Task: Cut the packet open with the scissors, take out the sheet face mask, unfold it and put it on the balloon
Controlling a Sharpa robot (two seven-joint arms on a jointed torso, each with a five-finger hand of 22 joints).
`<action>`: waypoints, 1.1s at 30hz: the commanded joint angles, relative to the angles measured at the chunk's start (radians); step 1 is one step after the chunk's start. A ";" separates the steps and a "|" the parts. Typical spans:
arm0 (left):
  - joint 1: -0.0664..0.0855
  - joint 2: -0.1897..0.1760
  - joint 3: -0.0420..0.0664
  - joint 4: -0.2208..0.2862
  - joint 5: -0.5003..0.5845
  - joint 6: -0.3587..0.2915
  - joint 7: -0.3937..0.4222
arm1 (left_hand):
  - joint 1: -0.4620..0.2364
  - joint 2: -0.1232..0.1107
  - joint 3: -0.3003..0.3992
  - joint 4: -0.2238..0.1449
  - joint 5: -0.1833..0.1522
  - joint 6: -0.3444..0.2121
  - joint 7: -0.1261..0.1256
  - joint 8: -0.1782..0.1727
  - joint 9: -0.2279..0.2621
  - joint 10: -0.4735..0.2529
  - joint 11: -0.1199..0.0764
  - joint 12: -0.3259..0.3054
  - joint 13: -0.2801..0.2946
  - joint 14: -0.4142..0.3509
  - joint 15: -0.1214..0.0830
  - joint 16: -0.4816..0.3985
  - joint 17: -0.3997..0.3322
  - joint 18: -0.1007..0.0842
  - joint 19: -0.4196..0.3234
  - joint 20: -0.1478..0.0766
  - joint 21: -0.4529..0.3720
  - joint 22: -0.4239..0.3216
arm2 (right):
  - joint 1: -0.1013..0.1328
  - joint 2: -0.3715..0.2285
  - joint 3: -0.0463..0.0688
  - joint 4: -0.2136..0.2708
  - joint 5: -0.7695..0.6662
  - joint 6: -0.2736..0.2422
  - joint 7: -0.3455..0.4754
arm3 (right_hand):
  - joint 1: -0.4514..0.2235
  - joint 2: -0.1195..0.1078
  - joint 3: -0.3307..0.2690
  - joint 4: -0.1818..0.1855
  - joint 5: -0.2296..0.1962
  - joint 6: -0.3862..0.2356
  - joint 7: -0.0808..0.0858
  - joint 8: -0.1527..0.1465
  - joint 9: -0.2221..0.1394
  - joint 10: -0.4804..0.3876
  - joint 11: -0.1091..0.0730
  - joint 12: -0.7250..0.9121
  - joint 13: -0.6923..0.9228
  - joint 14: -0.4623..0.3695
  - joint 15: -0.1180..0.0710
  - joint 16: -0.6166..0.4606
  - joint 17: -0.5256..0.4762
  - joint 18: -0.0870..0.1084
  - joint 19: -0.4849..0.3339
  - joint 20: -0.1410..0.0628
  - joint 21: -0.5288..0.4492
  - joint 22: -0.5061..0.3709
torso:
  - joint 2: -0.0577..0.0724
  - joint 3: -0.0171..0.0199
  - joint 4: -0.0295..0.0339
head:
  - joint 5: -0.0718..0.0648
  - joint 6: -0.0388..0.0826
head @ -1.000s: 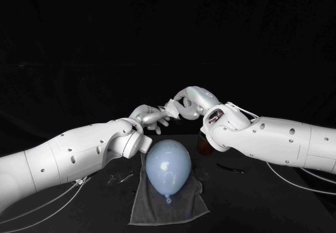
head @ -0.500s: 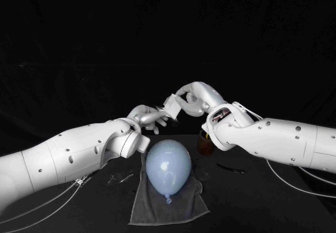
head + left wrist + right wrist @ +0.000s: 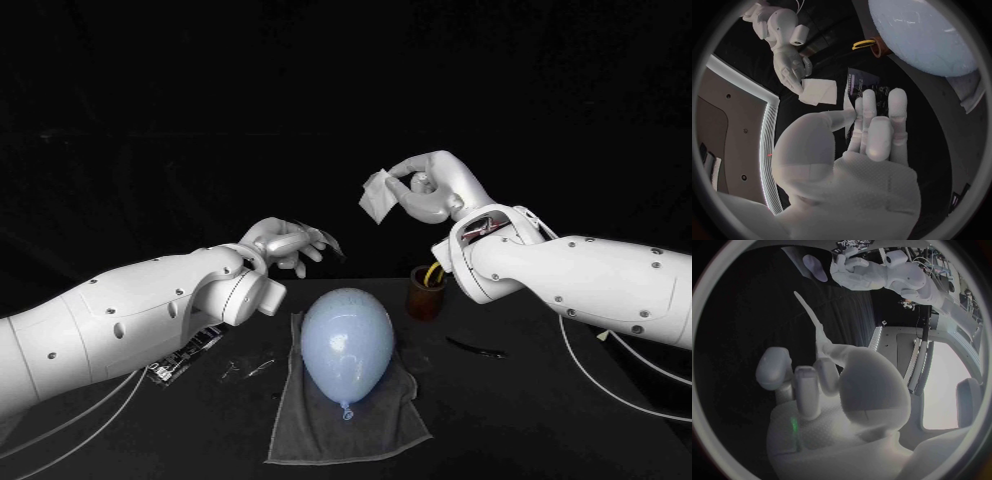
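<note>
Mask out: the right hand (image 3: 436,187) pinches the folded white sheet face mask (image 3: 378,196) aloft, beyond the pale blue balloon (image 3: 348,338), apparently held clear for unfolding. Lower and to its left, the left hand (image 3: 286,243) grips the flat dark packet (image 3: 852,92), seemingly emptied. A grey towel (image 3: 346,425) steadies the balloon near the table's middle. The yellow-handled scissors (image 3: 862,44) stand parked in a brown cup (image 3: 423,300).

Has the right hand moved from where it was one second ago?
Yes. Measured against the balloon, which stays in place, the right hand has gone up and away from the left hand, holding the folded mask.
</note>
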 commanded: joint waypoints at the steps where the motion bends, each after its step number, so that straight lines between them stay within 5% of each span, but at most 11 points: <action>1: 0.001 -0.024 0.000 0.008 -0.013 0.059 0.035 | 0.002 0.010 0.108 -0.112 0.003 0.007 0.002 0.005 0.002 0.008 0.001 0.006 0.001 -0.002 -0.006 0.003 0.001 0.010 -0.008 -0.001 0.006 0.001 | 0.003 -0.011 0.002 0.011 0.106 -0.015 0.038 | 0.010 -0.001 0.000 0.006 0.001 0.038 -0.023 0.065 0.076 0.017 -0.006 0.000 0.086 0.082 -0.006 0.003 0.144 0.017 0.003 -0.003 0.004 0.002 | 0.001 0.0002 0.0009 | 0.003 -0.002; 6: -0.001 -0.088 -0.001 0.027 -0.010 0.098 0.052 | 0.001 0.010 0.109 -0.112 0.003 0.006 0.002 0.005 0.002 0.007 0.002 0.005 0.001 -0.002 -0.006 0.004 0.005 0.010 -0.009 -0.001 0.006 0.002 | 0.005 -0.027 0.003 0.016 0.139 -0.002 0.036 | 0.011 -0.001 0.001 0.006 0.001 0.037 -0.023 0.066 0.078 0.016 -0.006 -0.001 0.086 0.082 -0.006 0.003 0.144 0.017 0.003 -0.003 0.003 0.002 | 0.001 0.0001 0.0008 | 0.013 -0.011; 11: -0.004 -0.165 -0.008 0.045 -0.017 0.160 0.078 | -0.002 0.011 0.109 -0.111 0.002 0.005 0.003 0.004 0.002 0.005 0.002 0.004 0.001 -0.004 -0.005 0.002 0.001 0.010 -0.011 0.000 0.007 0.003 | 0.005 -0.034 0.003 0.008 0.149 0.013 0.027 | 0.012 0.000 0.001 0.006 0.001 0.035 -0.024 0.068 0.081 0.016 -0.006 -0.001 0.086 0.082 -0.006 0.004 0.144 0.017 0.003 -0.003 0.003 0.002 | -0.001 -0.0003 0.0035 | 0.053 -0.029; 17: -0.016 -0.241 -0.024 0.062 -0.020 0.144 0.061 | -0.007 0.013 0.107 -0.109 0.002 0.005 0.003 0.004 0.003 0.005 0.003 0.004 0.001 -0.002 -0.004 0.006 0.008 0.010 -0.014 0.001 0.008 0.004 | 0.005 -0.040 0.003 0.001 0.151 0.027 0.018 | 0.012 0.000 0.001 0.006 0.001 0.035 -0.024 0.068 0.081 0.016 -0.006 -0.001 0.086 0.082 -0.006 0.004 0.144 0.017 0.003 -0.003 0.003 0.002 | -0.002 -0.0007 0.0044 | 0.083 -0.045; 23: -0.068 -0.284 -0.035 0.082 0.012 0.109 0.051 | -0.008 0.013 0.107 -0.109 0.002 0.005 0.003 0.005 0.003 0.005 0.003 0.004 0.001 -0.003 -0.004 0.005 0.007 0.010 -0.014 0.001 0.008 0.004 | 0.004 -0.049 0.002 0.002 0.150 0.038 0.012 | 0.013 0.000 0.002 0.006 0.001 0.034 -0.024 0.069 0.083 0.016 -0.006 -0.001 0.086 0.082 -0.006 0.004 0.144 0.017 0.003 -0.004 0.003 0.002 | -0.001 -0.0039 0.0050 | 0.134 -0.075; 29: -0.138 -0.303 -0.037 0.086 0.059 0.078 0.056 | -0.009 0.013 0.106 -0.108 0.002 0.005 0.003 0.005 0.003 0.006 0.003 0.005 0.001 -0.004 -0.004 0.003 0.002 0.010 -0.015 0.001 0.009 0.004 | 0.001 -0.056 0.001 0.006 0.147 0.046 0.008 | 0.014 0.000 0.002 0.006 0.001 0.033 -0.023 0.069 0.085 0.016 -0.006 -0.003 0.085 0.082 -0.007 0.003 0.142 0.017 0.003 -0.004 0.004 0.003 | -0.001 -0.0019 0.0045 | 0.198 -0.112; 32: -0.160 -0.312 -0.038 0.088 0.075 0.074 0.056 | -0.009 0.013 0.106 -0.108 0.002 0.005 0.003 0.005 0.003 0.006 0.003 0.005 0.001 -0.004 -0.004 0.003 0.002 0.010 -0.015 0.001 0.009 0.004 | -0.001 -0.060 0.000 0.009 0.146 0.049 0.006 | 0.014 0.000 0.002 0.006 0.001 0.033 -0.023 0.069 0.085 0.016 -0.006 -0.003 0.085 0.082 -0.007 0.003 0.142 0.017 0.003 -0.004 0.004 0.003 | 0.000 -0.0014 0.0040 | 0.209 -0.120; 33: -0.173 -0.320 -0.040 0.092 0.083 0.074 0.054 | -0.010 0.014 0.106 -0.107 0.001 0.005 0.003 0.005 0.004 0.006 0.003 0.005 0.001 -0.005 -0.004 0.003 0.002 0.010 -0.015 0.001 0.009 0.004 | -0.002 -0.062 0.000 0.011 0.146 0.051 0.005 | 0.014 0.000 0.002 0.006 0.001 0.033 -0.023 0.069 0.085 0.016 -0.006 -0.003 0.085 0.082 -0.007 0.003 0.142 0.017 0.003 -0.004 0.004 0.003 | 0.000 -0.0010 0.0044 | 0.229 -0.133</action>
